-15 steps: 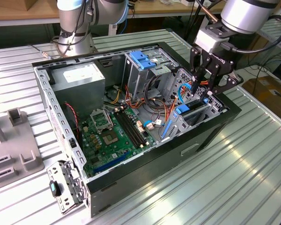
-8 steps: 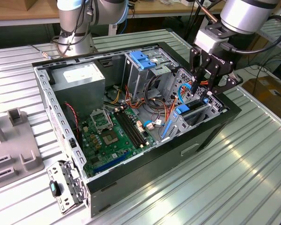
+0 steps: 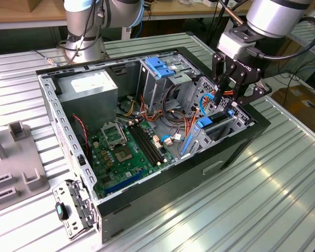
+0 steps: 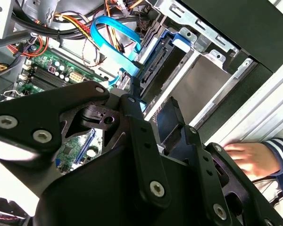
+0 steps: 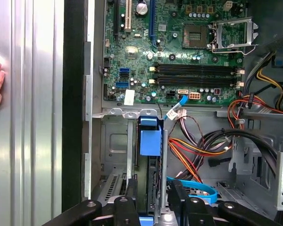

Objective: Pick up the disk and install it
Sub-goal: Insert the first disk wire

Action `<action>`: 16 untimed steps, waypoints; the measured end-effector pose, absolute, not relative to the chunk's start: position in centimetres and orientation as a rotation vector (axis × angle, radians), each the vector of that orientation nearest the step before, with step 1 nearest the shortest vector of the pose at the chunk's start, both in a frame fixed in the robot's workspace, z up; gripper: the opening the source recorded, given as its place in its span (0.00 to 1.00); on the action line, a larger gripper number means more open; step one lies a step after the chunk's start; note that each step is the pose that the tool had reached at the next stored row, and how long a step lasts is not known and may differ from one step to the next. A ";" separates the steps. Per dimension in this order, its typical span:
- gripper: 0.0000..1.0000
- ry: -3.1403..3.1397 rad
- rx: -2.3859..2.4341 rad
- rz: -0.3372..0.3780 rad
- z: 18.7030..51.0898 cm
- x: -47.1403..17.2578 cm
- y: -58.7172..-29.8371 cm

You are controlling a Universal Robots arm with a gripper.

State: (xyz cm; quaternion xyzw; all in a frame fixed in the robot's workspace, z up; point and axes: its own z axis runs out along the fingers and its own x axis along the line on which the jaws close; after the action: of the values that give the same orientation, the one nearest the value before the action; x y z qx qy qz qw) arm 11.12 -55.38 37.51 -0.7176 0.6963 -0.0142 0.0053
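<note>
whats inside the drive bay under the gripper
The disk stands on edge in the drive bay, its blue frame showing, just below the gripper. Its label and the slot floor are covered.

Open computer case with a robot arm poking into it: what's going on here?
A robot arm's gripper reaches down into the drive bay at one end of an open computer case. The disk, in its blue carrier frame, stands on edge in that bay, right beneath the gripper. A person's hand rests on the table beside the case.
</note>
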 end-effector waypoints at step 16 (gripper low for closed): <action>0.42 2.178 -2.248 -0.044 37.4 12.9 -54.0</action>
State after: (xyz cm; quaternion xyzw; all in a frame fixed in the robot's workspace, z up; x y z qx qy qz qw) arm 12.86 -54.04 37.38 -0.7180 0.6958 -0.0140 0.0056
